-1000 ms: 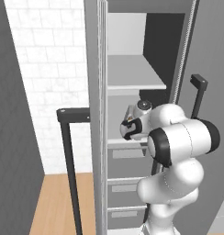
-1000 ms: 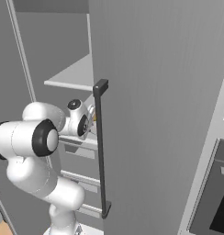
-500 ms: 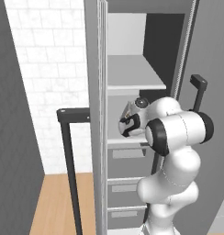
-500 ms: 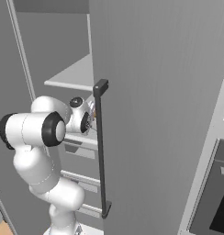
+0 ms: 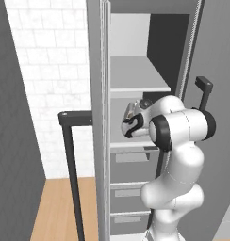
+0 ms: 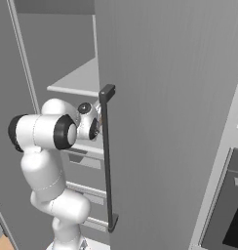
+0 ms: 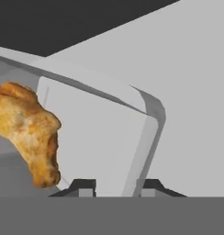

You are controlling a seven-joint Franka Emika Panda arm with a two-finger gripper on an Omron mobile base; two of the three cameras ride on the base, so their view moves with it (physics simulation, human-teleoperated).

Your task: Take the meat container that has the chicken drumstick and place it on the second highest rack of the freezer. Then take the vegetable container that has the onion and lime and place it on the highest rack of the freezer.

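The hand view looks into the white meat container (image 7: 100,137), with the golden-brown chicken drumstick (image 7: 31,128) lying at its left. My gripper (image 7: 118,186) is shut on the container's near wall, one dark tip on each side. In the left base view the gripper (image 5: 129,126) reaches into the open freezer (image 5: 135,75), between the upper white shelf (image 5: 138,87) and the shelf below it (image 5: 131,144). The vegetable container, onion and lime are out of view.
Grey drawers (image 5: 131,193) sit below the shelves. A dark bar handle (image 5: 69,160) stands at the left on the opened door's edge. The grey door (image 6: 165,122) with its long dark handle (image 6: 107,156) stands close to the right of my arm.
The arm's elbow and upper links have swung and risen a little. The hand has edged slightly left inside the freezer, still holding the container.
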